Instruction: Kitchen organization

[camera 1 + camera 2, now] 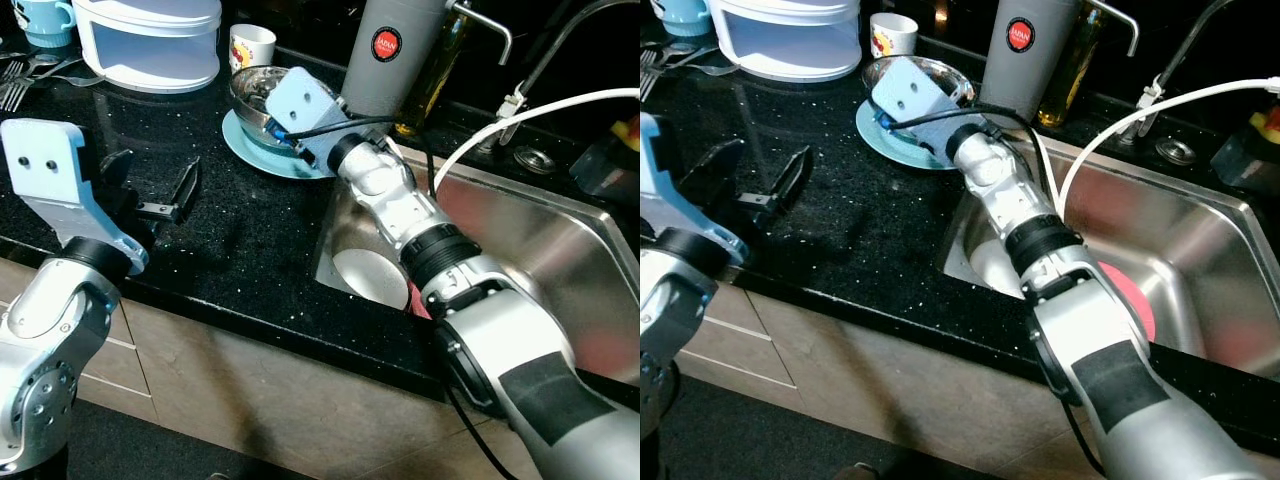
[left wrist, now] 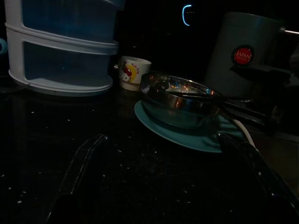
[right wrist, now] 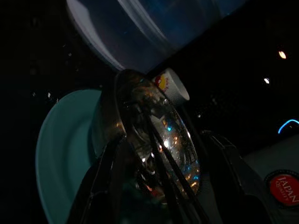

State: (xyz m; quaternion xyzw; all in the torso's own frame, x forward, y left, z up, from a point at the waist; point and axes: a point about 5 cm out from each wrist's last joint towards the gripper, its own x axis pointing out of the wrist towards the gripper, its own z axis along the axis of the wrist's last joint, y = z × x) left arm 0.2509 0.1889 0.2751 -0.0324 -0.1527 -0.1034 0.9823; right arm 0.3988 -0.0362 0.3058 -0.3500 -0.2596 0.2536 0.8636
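A steel bowl (image 2: pixel 180 100) sits on a teal plate (image 2: pixel 187 135) on the black speckled bench (image 1: pixel 230 240), just beside the sink's (image 1: pixel 560 250) far-left corner. Thin dark utensils (image 3: pixel 163 154), perhaps chopsticks, lie across the bowl's inside.

The right gripper (image 3: pixel 163 186) reaches over the sink edge to the bowl. Its fingers (image 3: pixel 105 182) are spread, one on each side of the bowl's rim, and whether they touch the metal cannot be told.

At about 11 o'clock from the bowl stands a small white cup (image 1: pixel 251 45) with a red and yellow cartoon print. At about 2 o'clock stands a tall grey flask (image 1: pixel 395 50) with a round red label reading "JAPAN", with a smaller line of writing under it, too small to read. Just beyond the flask is a bottle of yellowish oil (image 1: pixel 432 85).

At 10 o'clock, further off, is a white stacked container (image 1: pixel 150 40) with clear blue walls, then a light blue mug (image 1: pixel 45 20), with forks (image 1: pixel 20 85) lying at the bench's far left.

At 8 o'clock from the plate, well apart, the left gripper (image 1: pixel 150 195) hovers low over bare bench, its fingers (image 2: pixel 77 170) splayed wide and holding nothing.

In the sink lie a white dish (image 1: pixel 370 275) and a pink one (image 1: pixel 1130 305) under the right arm. A white hose (image 1: pixel 520 115) curves over the basin toward the tap (image 1: pixel 560 45).
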